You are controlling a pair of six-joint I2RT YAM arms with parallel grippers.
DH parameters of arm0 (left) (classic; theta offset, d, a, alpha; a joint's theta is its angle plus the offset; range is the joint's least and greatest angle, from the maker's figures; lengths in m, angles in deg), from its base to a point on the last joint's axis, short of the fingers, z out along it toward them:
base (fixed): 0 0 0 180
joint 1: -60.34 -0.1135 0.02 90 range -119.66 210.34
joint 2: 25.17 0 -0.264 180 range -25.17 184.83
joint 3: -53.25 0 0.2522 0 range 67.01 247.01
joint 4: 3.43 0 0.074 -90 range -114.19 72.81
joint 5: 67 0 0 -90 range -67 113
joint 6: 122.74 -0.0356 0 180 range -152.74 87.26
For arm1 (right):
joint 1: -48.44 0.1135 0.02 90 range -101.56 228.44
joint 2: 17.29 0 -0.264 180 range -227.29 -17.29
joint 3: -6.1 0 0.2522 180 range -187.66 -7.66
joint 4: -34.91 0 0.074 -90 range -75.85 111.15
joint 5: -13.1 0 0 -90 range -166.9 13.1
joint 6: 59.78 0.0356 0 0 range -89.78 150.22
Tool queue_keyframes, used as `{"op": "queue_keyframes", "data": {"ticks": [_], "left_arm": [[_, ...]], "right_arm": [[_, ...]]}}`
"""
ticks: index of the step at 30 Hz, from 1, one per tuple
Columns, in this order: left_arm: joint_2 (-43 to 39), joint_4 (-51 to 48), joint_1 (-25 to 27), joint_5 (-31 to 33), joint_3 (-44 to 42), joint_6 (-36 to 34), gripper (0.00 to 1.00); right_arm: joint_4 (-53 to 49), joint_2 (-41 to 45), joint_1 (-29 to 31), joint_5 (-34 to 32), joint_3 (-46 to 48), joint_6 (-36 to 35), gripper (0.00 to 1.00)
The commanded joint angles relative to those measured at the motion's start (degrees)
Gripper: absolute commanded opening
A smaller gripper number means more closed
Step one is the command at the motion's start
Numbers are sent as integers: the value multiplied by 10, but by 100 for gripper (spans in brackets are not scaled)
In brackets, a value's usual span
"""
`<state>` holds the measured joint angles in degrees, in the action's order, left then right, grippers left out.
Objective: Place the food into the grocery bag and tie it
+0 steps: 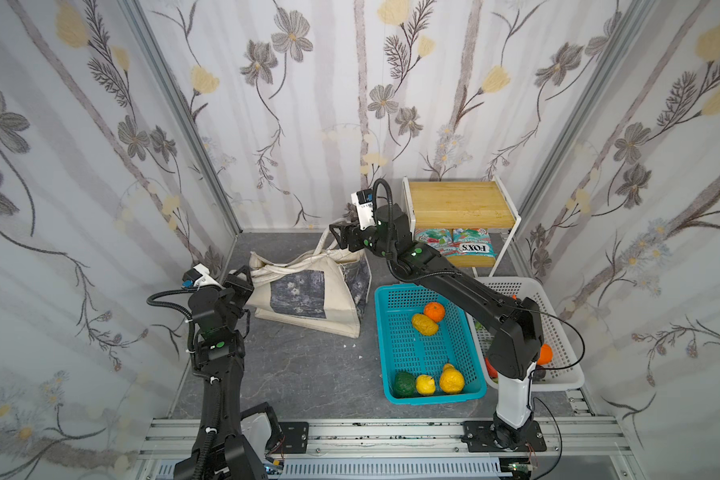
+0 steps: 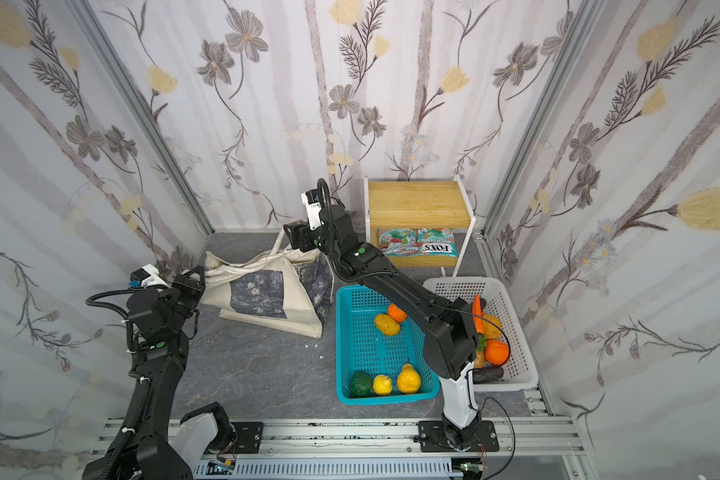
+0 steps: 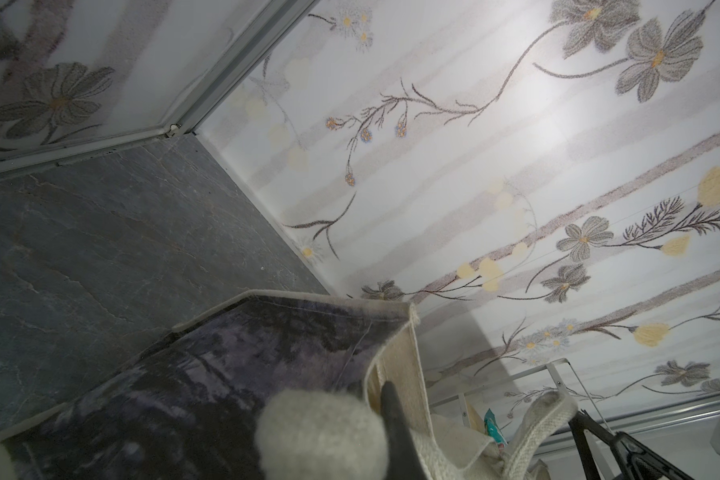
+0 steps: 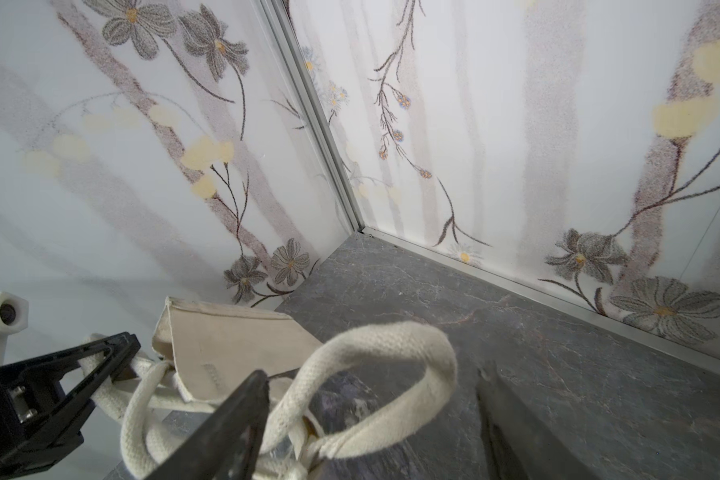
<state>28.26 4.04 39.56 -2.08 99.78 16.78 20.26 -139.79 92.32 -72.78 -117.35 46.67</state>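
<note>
Left of the teal basket [image 1: 412, 357], the grocery bag [image 1: 296, 291] slumped on the bench [image 1: 308, 365]. Our left tool [image 1: 244, 280] pinched its far end shut; our right tool [image 1: 336, 236], nearer the basket, gaped open with one handle loop [image 4: 391, 336] between its fingers, ungripped.

Centre basket [image 1: 408, 353] on the counter [image 1: 308, 365] as anchor. Left of it, slightly apart: grocery bag [image 1: 296, 295]. Right of it, just beside: side basket [image 1: 553, 320], toy produce [image 2: 497, 351] inside. Behind it: shelf rack [image 1: 460, 203], snack packets [image 1: 472, 245] on the lower shelf. Inside it: toy fruit pair [image 1: 425, 324] at the far end, toy fruit trio [image 1: 426, 384] at the near end.
</note>
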Motion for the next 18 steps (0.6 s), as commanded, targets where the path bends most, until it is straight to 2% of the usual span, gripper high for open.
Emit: {"op": "queue_keyframes", "data": {"ticks": [1,3,4,7,9,10,18], "left_arm": [[3,-2,1,-1,-3,0,0],[2,-1,1,-1,-4,1,0],[3,0,2,-1,-4,1,0],[3,3,3,-1,-5,3,0],[3,4,2,-1,-5,5,0],[3,6,2,-1,-6,6,0],[4,12,3,-1,-9,9,0]], "right_arm": [[-29,-26,2,23,-31,10,85],[-33,-41,-1,23,-50,24,86],[-46,-49,-1,14,-65,33,91],[-89,-66,-2,-40,-101,58,92],[-91,-65,-4,-49,-102,66,93],[-90,-67,-4,-47,-101,71,99],[-49,-100,-9,43,-108,130,98]]}}
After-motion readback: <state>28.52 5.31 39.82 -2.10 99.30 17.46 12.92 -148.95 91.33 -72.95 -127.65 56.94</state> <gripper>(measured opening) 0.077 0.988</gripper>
